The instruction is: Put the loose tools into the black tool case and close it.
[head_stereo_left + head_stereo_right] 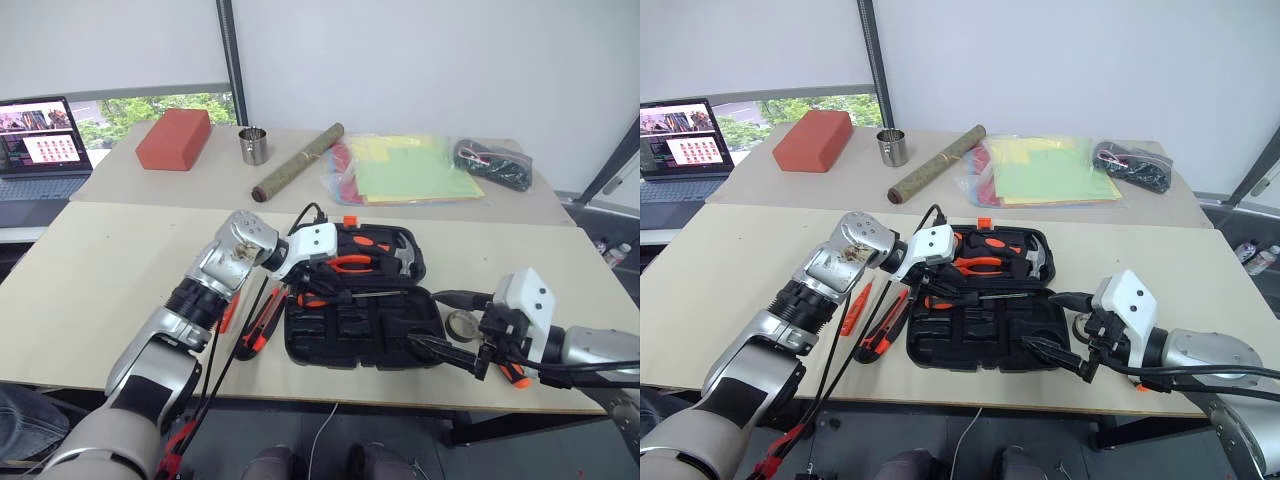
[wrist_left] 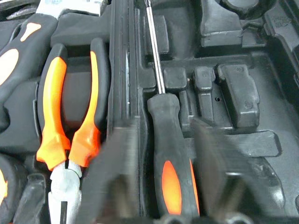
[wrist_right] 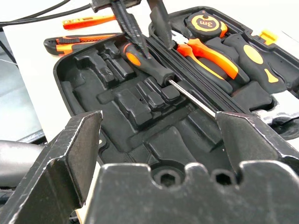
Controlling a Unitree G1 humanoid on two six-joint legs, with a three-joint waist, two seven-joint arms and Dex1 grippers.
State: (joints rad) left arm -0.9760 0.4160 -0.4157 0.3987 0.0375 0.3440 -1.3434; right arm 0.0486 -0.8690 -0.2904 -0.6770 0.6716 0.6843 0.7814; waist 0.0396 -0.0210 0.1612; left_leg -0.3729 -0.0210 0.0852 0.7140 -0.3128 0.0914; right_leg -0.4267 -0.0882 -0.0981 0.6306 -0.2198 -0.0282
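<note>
The black tool case (image 1: 362,325) lies open on the near table; one screwdriver (image 3: 148,64) sits in its slot between my left gripper (image 2: 161,163) fingers, narrowed around its handle. The utility knife (image 1: 880,332) and tester screwdriver (image 1: 852,308) wait left of it. My right gripper (image 3: 159,140) hovers wide open, empty, at the case's near right corner.
</note>
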